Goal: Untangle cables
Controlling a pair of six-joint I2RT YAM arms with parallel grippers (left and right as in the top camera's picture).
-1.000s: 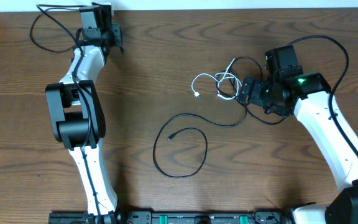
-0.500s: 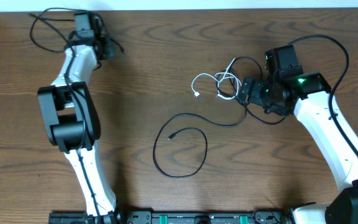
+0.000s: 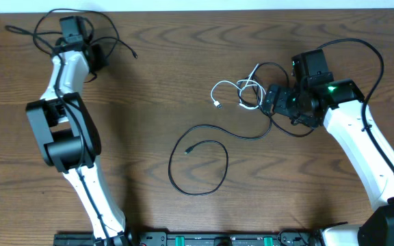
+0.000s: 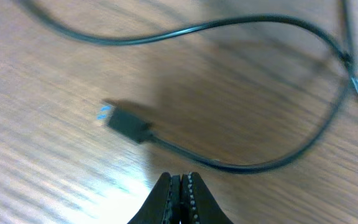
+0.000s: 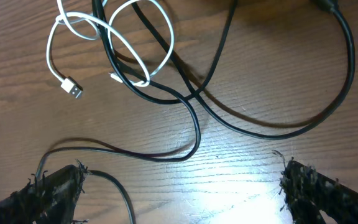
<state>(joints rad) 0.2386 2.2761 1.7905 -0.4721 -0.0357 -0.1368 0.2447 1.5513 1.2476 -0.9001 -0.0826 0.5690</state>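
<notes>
Overhead view: three thin cords on a brown wooden table [image 3: 286,198]; one lies apart, two are knotted.
Short black cord with small plug [image 4: 128,124]: loose at the far left corner, well apart from the others; judged freed.
Left gripper [image 4: 179,182]: fingers pressed together, nothing seen between them, just beside that cord.
Thin white cord with USB plug [image 5: 71,89]: right of centre, loops crossed by black strands.
Long black cord [image 3: 204,126]: one end coiled free mid-table, the other runs into the white loops.
Right gripper [image 5: 183,168]: fingers wide apart, empty, over the tangle.
Progress: roughly a third; white and long black not yet separated.
</notes>
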